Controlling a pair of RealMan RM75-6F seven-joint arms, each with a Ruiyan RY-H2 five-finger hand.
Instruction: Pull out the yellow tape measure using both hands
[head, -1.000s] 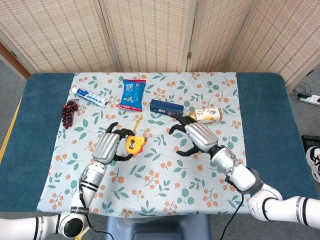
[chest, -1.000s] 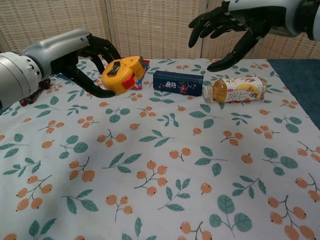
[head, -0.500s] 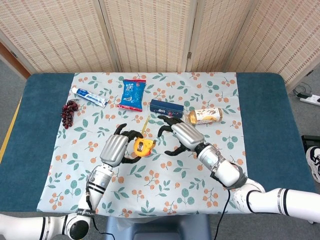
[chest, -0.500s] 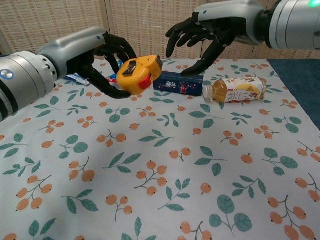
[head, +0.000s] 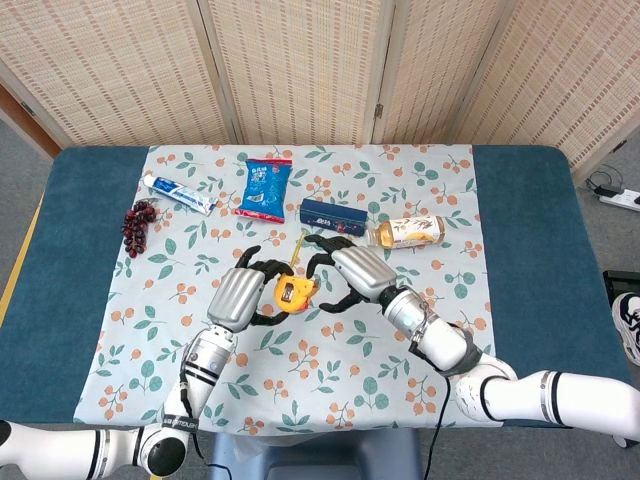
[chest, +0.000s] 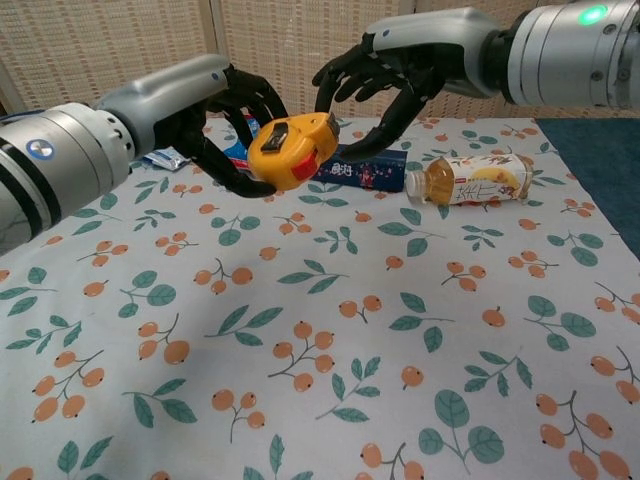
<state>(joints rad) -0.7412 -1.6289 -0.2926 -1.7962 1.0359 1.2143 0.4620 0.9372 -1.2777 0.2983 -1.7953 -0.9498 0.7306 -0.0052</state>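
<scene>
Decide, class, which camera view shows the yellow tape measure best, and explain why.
The chest view: the yellow tape measure fills it large and side-on, red button visible, held by the left hand. The head view shows it small from above, partly hidden between the left hand and the right hand.

Smooth plastic in my grip, printed cloth below

My left hand (chest: 215, 125) has matt black fingers and a satin grey shell, like my right hand (chest: 385, 75). The yellow tape measure (chest: 290, 150) looks like smooth, slightly glossy plastic. The floral tablecloth (chest: 330, 340) is matt cloth; the drink bottle (chest: 468, 180) is shiny clear plastic.
</scene>
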